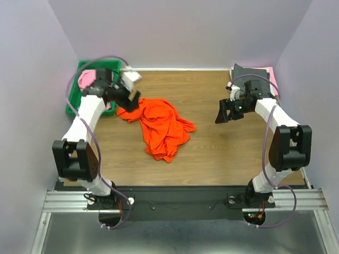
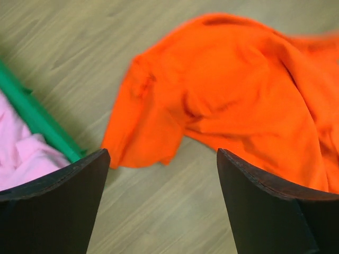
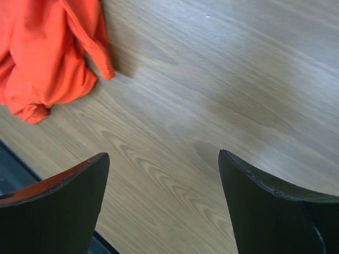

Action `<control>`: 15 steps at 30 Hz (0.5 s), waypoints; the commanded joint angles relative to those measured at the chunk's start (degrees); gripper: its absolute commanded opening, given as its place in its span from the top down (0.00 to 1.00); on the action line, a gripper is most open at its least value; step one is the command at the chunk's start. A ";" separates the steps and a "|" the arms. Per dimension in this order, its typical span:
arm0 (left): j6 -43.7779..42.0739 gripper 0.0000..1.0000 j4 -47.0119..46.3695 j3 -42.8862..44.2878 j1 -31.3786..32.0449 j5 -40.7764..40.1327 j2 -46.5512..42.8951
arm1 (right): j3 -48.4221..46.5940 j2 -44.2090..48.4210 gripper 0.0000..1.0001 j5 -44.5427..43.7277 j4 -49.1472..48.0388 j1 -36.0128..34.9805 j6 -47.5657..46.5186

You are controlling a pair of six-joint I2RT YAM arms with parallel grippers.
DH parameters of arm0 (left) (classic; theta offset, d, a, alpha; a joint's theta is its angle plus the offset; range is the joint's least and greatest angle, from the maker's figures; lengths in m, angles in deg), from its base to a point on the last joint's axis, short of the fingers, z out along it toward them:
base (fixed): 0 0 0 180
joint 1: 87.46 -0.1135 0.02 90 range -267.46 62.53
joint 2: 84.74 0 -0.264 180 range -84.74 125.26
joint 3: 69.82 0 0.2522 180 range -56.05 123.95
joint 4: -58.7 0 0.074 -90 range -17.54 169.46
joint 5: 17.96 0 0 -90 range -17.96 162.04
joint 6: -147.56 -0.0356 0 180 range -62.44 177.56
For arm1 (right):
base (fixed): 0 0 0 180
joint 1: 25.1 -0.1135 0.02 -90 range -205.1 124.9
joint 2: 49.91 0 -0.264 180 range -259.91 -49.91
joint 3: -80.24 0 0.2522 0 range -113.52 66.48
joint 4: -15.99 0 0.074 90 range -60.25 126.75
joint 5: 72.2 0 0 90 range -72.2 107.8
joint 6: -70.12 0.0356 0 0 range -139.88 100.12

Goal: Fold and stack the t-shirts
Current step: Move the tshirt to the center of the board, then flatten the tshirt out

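A crumpled bright orange t-shirt [image 1: 160, 127] lies on the wooden table, left of centre; it fills the upper right of the left wrist view [image 2: 233, 90] and shows at the upper left of the right wrist view [image 3: 45, 53]. A light pink t-shirt [image 1: 86, 79] sits bunched in the green tray [image 1: 72, 104], also seen pink [image 2: 21, 148] at the left wrist view's left edge. My left gripper [image 1: 128, 100] moves fast, open, high above the orange shirt's upper-left corner, nothing between its fingers. My right gripper [image 1: 228, 111] hangs open over bare wood, well right of the shirt. A dark grey shirt [image 1: 249, 71] lies folded at the back right.
The green tray stands at the back left corner against the wall; its rim [image 2: 39, 124] runs close to the left fingers. Something pink [image 1: 269, 71] peeks out under the dark grey cloth. Purple walls close in the left, back and right sides.
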 commanded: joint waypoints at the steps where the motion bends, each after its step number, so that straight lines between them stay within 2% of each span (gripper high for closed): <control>1: -18.95 0.11 11.63 -11.42 11.76 1.65 -9.61 | 1.45 -3.61 0.12 7.35 -1.02 -2.14 2.19; 4: -21.86 0.12 8.66 -21.09 18.97 -2.84 -16.46 | 1.46 -6.95 0.18 7.71 -6.20 -4.77 6.93; 7: -22.13 0.12 5.40 -27.09 23.29 -7.06 -18.41 | -0.38 -10.21 0.21 7.36 -10.33 -7.84 10.63; 11: -19.85 0.11 1.35 -30.19 28.66 -11.45 -17.63 | -3.64 -17.32 0.26 7.53 -13.50 -10.93 13.97; 15: -17.39 0.11 -2.07 -30.80 30.60 -12.34 -14.64 | -6.63 -22.69 0.29 6.83 -15.70 -13.39 17.92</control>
